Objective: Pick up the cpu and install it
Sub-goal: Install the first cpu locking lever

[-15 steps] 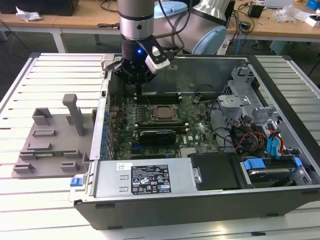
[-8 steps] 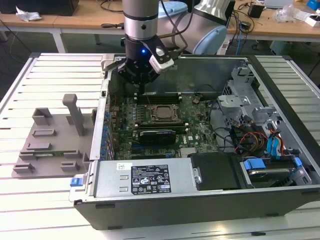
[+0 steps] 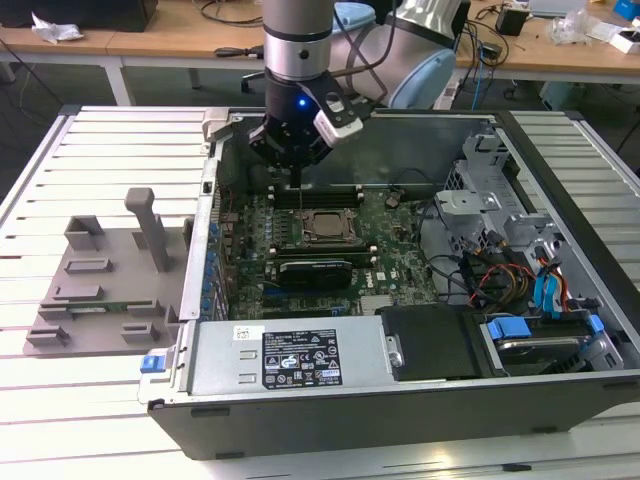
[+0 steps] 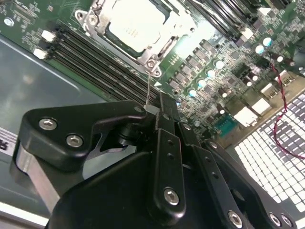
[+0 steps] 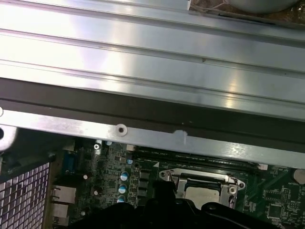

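Observation:
The cpu [image 3: 322, 224] lies flat in its socket on the motherboard inside the open computer case [image 3: 400, 400]. Its silver top also shows in the second wrist view [image 4: 133, 24] and the first wrist view [image 5: 202, 193], framed by the socket's metal edges. My gripper [image 3: 300, 186] hangs just behind the socket, toward the case's back wall. In the second wrist view the gripper [image 4: 153, 110] has its black fingers [image 4: 164, 143] together on the tip of the socket's thin metal lever [image 4: 150, 88], which rises from the socket's corner.
A long black card [image 3: 315, 270] lies just in front of the socket. The power supply [image 3: 300, 355], drive cage and cables [image 3: 520, 290] stand along the case's front and the exterior view's right. A grey fixture tray [image 3: 100, 270] rests on the slatted table [image 3: 120, 140].

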{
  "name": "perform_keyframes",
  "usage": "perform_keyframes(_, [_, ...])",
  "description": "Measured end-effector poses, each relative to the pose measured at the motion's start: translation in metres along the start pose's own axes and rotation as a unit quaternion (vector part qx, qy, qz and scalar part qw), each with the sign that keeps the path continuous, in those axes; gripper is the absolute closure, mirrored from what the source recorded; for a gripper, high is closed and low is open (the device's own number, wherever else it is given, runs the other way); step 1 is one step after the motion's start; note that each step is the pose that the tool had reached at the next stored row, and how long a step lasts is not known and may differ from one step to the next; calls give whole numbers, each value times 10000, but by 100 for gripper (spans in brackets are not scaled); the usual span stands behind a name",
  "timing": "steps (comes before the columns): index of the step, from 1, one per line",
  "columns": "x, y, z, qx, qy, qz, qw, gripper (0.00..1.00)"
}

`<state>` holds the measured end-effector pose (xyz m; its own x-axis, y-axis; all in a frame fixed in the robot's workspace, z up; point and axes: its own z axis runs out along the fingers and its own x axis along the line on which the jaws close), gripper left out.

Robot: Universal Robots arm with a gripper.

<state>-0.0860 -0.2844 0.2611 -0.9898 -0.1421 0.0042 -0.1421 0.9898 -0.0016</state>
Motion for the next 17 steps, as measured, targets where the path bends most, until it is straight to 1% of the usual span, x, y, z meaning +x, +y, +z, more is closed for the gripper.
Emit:
perform_keyframes(3, [-20,-3,-1,0,2,0,10000,89])
perform_keyframes(11, [-29,-4,3,-1,0,-1,10000,89])
perform_keyframes(13, [-56,-8,6,0,4,0,10000,89])
perform_keyframes(15, [-107,-15,14,-1,10,0,10000,89])
perform_keyframes(17, [-131,-19,21,-2,13,0,10000,89])
